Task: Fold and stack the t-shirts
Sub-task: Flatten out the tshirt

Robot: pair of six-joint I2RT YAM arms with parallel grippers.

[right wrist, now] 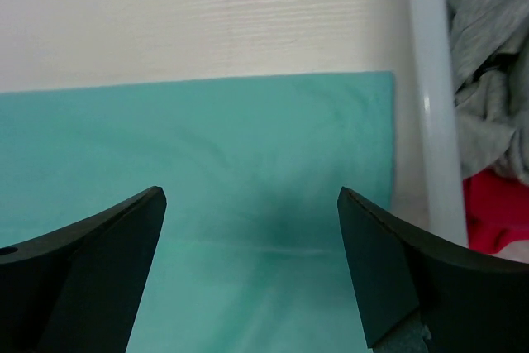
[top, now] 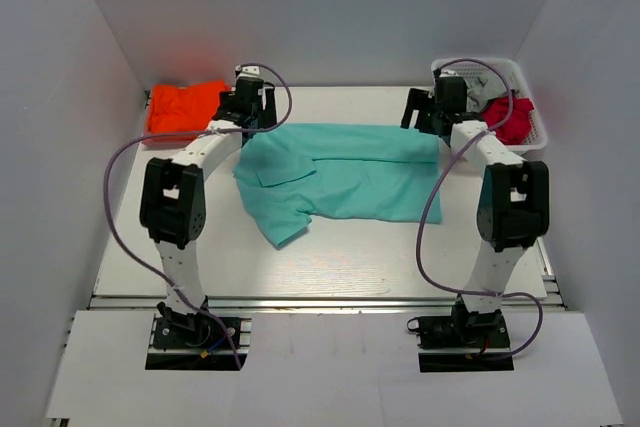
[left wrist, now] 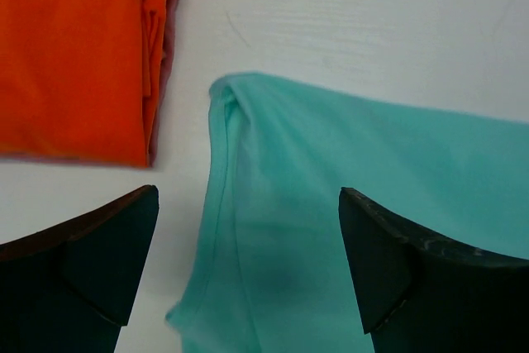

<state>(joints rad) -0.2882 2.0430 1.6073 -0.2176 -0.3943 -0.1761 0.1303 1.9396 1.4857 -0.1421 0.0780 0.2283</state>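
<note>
While spread part-folded across white table [top: 350, 257], mint-teal tee [top: 340, 182] at ctr, orange tee [top: 185, 107] folded far-L nearby but apart, basket [top: 480, 62] far-R, L gripper [left wrist: 248, 192] & R gripper [right wrist: 251, 192] both jaws wide over teal's far corners, gripping nothing.

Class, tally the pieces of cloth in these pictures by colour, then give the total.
Teal t-shirt: 1
Orange t-shirt: 1
Red cloth, in the basket: 1
Grey cloth, in the basket: 1
Dull red cloth, under the orange t-shirt: 1
Total: 5
</note>
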